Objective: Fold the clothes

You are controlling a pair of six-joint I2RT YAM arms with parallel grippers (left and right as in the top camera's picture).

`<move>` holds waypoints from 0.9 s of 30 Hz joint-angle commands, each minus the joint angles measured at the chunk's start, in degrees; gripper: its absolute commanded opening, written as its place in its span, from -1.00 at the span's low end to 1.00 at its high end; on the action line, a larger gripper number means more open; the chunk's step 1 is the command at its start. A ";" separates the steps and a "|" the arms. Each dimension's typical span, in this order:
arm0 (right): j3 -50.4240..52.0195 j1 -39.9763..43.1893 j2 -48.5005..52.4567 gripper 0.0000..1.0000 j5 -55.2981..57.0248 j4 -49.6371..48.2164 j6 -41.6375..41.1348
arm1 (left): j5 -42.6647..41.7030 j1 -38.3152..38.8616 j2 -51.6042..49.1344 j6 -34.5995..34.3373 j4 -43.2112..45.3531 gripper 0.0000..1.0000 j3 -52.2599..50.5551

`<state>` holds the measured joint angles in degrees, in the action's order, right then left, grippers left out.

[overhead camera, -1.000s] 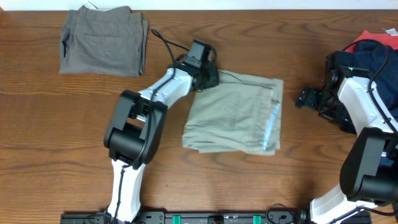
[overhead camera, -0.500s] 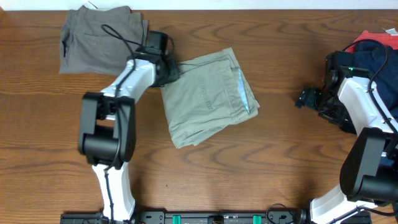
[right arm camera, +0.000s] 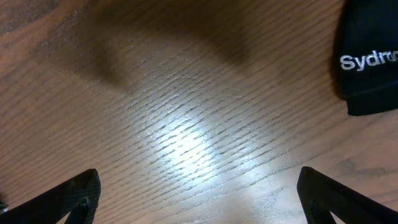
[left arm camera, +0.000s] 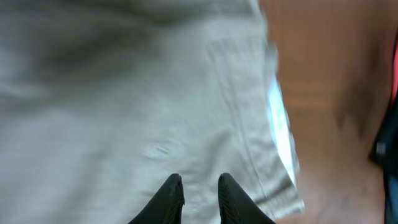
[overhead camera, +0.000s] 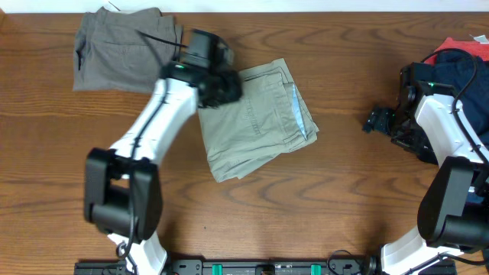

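Observation:
Folded pale khaki trousers (overhead camera: pixel 256 122) lie left of the table's middle, turned at an angle, their waistband edge to the right. My left gripper (overhead camera: pixel 228 88) hovers over their upper left corner. In the left wrist view its black fingertips (left arm camera: pixel 171 196) stand a narrow gap apart above the khaki cloth (left arm camera: pixel 124 93), with nothing pinched between them (left arm camera: pixel 200 186). Grey-olive trousers (overhead camera: pixel 126 50) lie folded at the back left. My right gripper (overhead camera: pixel 376 121) hangs wide open over bare wood (right arm camera: pixel 199 186). Navy and red garments (overhead camera: pixel 462 57) are piled at the far right.
A black garment with white lettering (right arm camera: pixel 370 68) lies just beside the right gripper. The wooden table (overhead camera: pixel 344 198) runs out to the front edge, where a black rail (overhead camera: pixel 252 267) holds both arm bases. The left arm's cable (overhead camera: pixel 157 42) crosses the grey-olive trousers.
The left gripper dragged the khaki trousers left and turned them, then let go and rose slightly to the right. The right arm has not moved.

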<state>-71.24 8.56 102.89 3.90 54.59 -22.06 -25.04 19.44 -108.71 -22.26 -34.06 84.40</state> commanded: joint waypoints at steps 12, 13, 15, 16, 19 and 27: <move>-0.59 0.15 -1.11 0.99 0.59 0.07 0.02 | -5.99 14.64 -11.50 -6.36 9.16 -0.88 -1.68; -0.59 0.15 -1.11 0.98 0.59 0.07 0.02 | -6.82 14.97 -11.63 -6.40 9.86 -0.88 -1.68; -0.59 0.15 -1.11 0.99 0.59 0.07 0.02 | -7.37 15.65 -11.74 -6.60 10.47 -0.88 -1.68; -0.59 0.15 -1.11 0.99 0.59 0.07 0.02 | -7.34 15.93 -11.74 -6.78 10.45 -0.88 -1.68; -0.59 0.15 -1.11 0.98 0.59 0.07 0.02 | -7.32 16.74 -11.80 -6.78 10.38 -0.88 -1.70; -0.59 0.15 -1.11 0.98 0.59 0.07 0.02 | -6.78 17.64 -11.96 -6.80 10.21 -0.88 -2.34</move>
<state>-71.24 8.56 102.89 3.90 54.61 -22.06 -31.29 36.77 -119.81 -28.53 -23.70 82.85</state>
